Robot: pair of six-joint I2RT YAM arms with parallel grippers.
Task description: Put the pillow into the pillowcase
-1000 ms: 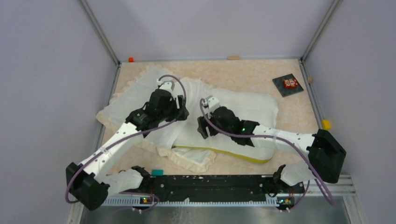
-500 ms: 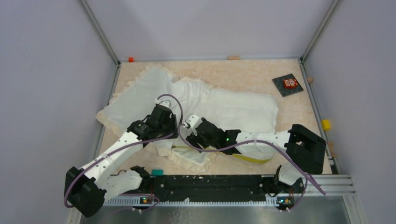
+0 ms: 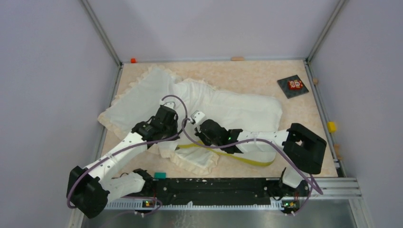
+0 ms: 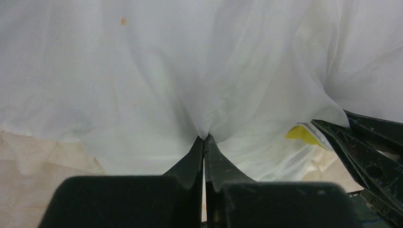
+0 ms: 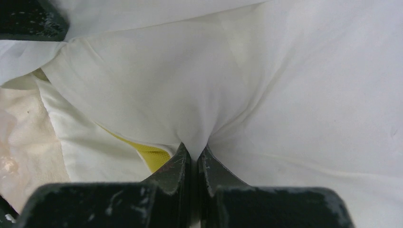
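Observation:
The pillowcase (image 3: pixel 138 102), cream with a ruffled border, lies across the left of the table, its frilled edge near the front. The plump white pillow (image 3: pixel 247 109) stretches to the right. Its yellow band (image 3: pixel 249 160) runs along the near side, and its left end lies under the pillowcase's cloth. In mid-table my left gripper (image 3: pixel 174 134) and right gripper (image 3: pixel 193 137) sit close together. In the left wrist view my left gripper (image 4: pixel 204 138) is shut on a pinch of thin pillowcase (image 4: pixel 166 85) cloth, with a yellow pillow corner (image 4: pixel 302 134) beside it. My right gripper (image 5: pixel 194 148) is shut on the pillow's own smooth cloth above the yellow band (image 5: pixel 149 155).
A dark square card (image 3: pixel 293 86) with a red picture lies at the back right. A teal block (image 3: pixel 160 175) sits on the near rail, a yellow piece (image 3: pixel 331 127) at the right edge and an orange piece (image 3: pixel 133 60) at the back left corner.
Both arms have drawn back from over the pillow toward the near edge. Both grippers have gone from open to shut, the left pinching pillowcase cloth, the right pinching the pillow.

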